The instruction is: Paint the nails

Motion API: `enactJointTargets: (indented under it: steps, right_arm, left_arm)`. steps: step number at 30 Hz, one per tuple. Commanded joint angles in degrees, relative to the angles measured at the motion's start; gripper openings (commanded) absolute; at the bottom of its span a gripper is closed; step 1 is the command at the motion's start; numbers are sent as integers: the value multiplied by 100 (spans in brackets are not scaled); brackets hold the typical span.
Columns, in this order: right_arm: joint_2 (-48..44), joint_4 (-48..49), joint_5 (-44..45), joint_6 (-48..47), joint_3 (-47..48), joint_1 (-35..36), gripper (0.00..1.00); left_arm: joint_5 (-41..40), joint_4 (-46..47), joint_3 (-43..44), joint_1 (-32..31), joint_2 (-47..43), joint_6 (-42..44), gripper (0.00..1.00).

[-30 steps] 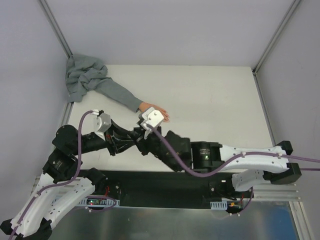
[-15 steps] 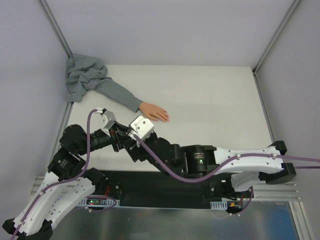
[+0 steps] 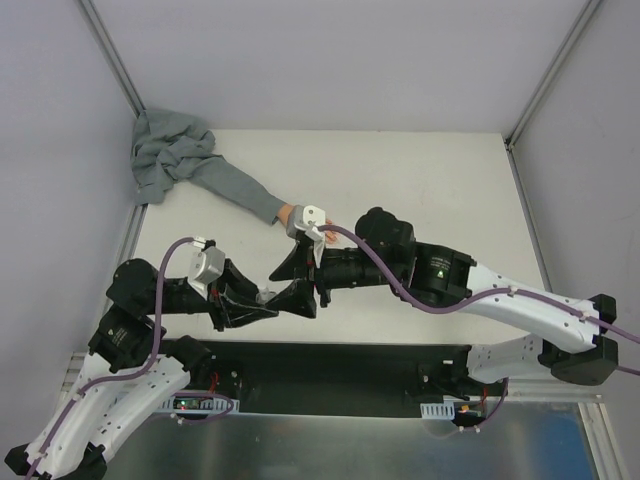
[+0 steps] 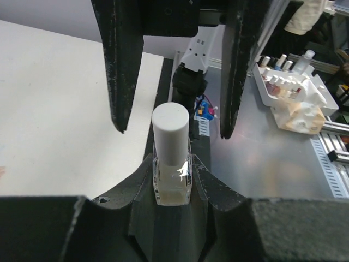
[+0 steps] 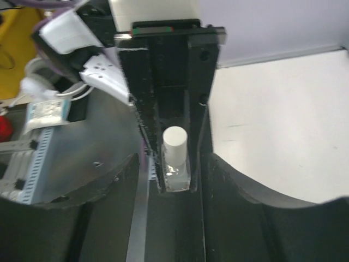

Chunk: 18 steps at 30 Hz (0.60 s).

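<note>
bottle [image 4: 172,183] seen clear, pale liquid inside; cap [image 4: 170,134] white. fake hand [image 3: 289,212] peach-pink, sleeve [image 3: 225,182] grey. table [image 3: 430,180] white. cable [image 3: 432,311] purple.

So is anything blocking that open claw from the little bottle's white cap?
Nothing visible. The right gripper stands open, a finger either side of the white cap, gaps clear; the left gripper clamps the bottle below it.
</note>
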Motion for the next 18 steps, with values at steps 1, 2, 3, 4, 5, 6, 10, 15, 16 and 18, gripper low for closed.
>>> enactJointTargets:
  steps: [1,2,3,4,5,6,10,15,16,18]
  right_arm:
    - [-64,563,-1704,144,110,-159,54]
    - [-38,581,-1810,161,145,-203,52]
    - [-3,668,-1854,222,136,-212,52]
    - [32,712,-1898,249,136,-229,52]
    - [50,739,-1951,275,154,-247,51]
    - [103,791,-1960,293,180,-273,50]
    - [269,871,-2074,363,259,-300,44]
    - [419,994,-2224,416,382,-317,33]
    - [463,1020,-2250,425,400,-317,29]
    - [490,1064,-2320,451,409,-326,20]
  left_arm:
    - [590,330,178,6,-74,-213,0]
    - [599,339,187,6,-74,-222,0]
    - [616,356,196,6,-66,-230,0]
    - [643,365,196,6,-66,-239,0]
    - [625,374,205,6,-66,-248,0]
    - [651,383,205,6,-66,-248,0]
    - [696,427,248,15,-66,-274,0]
    - [766,462,266,6,-83,-283,0]
    - [775,453,266,6,-83,-283,0]
    - [748,462,249,6,-83,-274,0]
